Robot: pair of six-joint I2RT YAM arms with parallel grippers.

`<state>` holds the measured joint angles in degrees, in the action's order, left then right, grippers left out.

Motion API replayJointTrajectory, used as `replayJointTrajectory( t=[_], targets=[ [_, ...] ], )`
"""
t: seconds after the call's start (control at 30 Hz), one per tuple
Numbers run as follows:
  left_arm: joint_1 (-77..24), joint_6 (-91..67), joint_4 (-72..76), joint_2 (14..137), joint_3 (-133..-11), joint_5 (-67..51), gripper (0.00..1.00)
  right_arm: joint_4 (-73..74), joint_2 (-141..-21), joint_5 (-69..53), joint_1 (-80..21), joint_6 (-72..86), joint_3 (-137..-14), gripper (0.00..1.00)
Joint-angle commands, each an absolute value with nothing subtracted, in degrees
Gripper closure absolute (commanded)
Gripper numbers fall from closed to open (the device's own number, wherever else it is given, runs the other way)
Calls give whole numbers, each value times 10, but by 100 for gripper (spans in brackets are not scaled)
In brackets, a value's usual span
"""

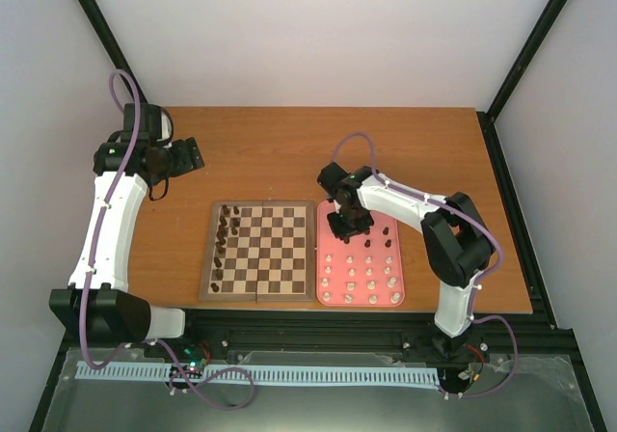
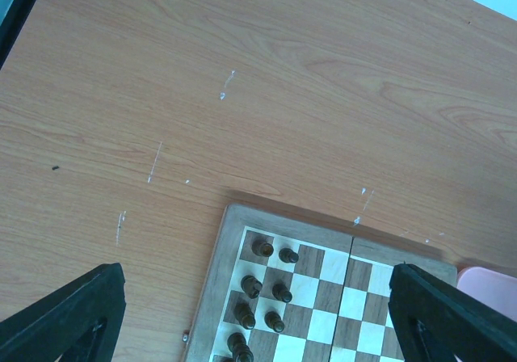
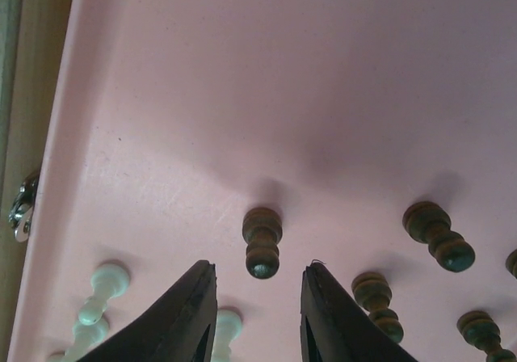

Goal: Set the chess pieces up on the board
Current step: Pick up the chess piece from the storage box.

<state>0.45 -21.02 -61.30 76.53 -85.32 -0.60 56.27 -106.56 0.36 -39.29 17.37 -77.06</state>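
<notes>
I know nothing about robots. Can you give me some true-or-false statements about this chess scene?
1. Some dark brown chess pieces stand along the left side of the square wooden chessboard. True.
2. The right pincer is over the chessboard. False: it is over the pink rectangular tray.
3. The left pincer grips a piece. False: it is open and empty, above the wooden table.
4. Several cream-white chess pieces are in the tray. True.
</notes>
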Motion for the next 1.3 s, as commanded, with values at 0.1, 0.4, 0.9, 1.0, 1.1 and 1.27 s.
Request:
replayJointTrajectory(
  t=[0.1, 0.4, 0.9, 1.0, 1.1, 1.27],
  targets=[
    [1, -208, -609, 759, -863, -7, 0, 558, -1096, 3, -389, 167, -788, 70],
    [1, -208, -608, 764, -864, -7, 0, 555, -1107, 4, -386, 166, -789, 71],
    [1, -206, -610, 761, -863, -2, 0, 542, -1123, -4, -380, 158, -788, 80],
    [1, -206, -611, 761, -862, -1, 0, 542, -1122, -4, -380, 159, -789, 85],
    [1, -206, -611, 761, -862, 0, 0, 547, -1119, 0, -380, 158, -791, 90],
    [1, -206, -610, 762, -861, -2, 0, 567, -1100, 6, -380, 163, -808, 93]
  ],
)
